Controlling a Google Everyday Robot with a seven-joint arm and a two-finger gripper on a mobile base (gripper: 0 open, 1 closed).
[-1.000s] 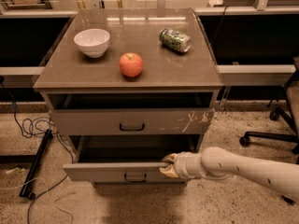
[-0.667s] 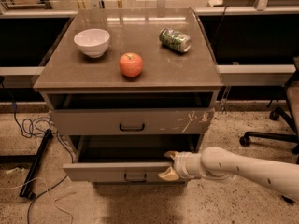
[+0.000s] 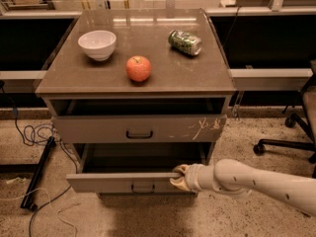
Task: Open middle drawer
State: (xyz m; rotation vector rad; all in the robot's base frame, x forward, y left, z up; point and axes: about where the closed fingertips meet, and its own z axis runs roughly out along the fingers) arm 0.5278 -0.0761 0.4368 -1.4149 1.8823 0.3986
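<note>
Middle drawer [image 3: 113, 182] sat second down in the grey-brown cabinet [image 3: 202, 75], standing partly out of the carcass. Its front lay nearer the camera than the top drawer [image 3: 98, 129] above. Long axis ran left to right across the view, and the front faced the camera squarely. A dark open cavity showed behind it. The front was wide, shallow, plain and unmarked, with a small dark bar handle [image 3: 142, 187] at its centre.

Gripper [image 3: 178, 177] was at the right end of that front, against its upper edge and right of the handle. The white arm [image 3: 256, 181] came in from the lower right. The gripper was partly open and closing on the panel.

The top drawer front was taller, with white scratch marks toward its right side.

On the cabinet top: white bowl [image 3: 97, 44] at back left, red apple [image 3: 138, 68] near the middle, green can [image 3: 185, 42] lying on its side at back right.

On the floor: cables [image 3: 34, 132] at left, office chair [image 3: 284, 143] base at right.
</note>
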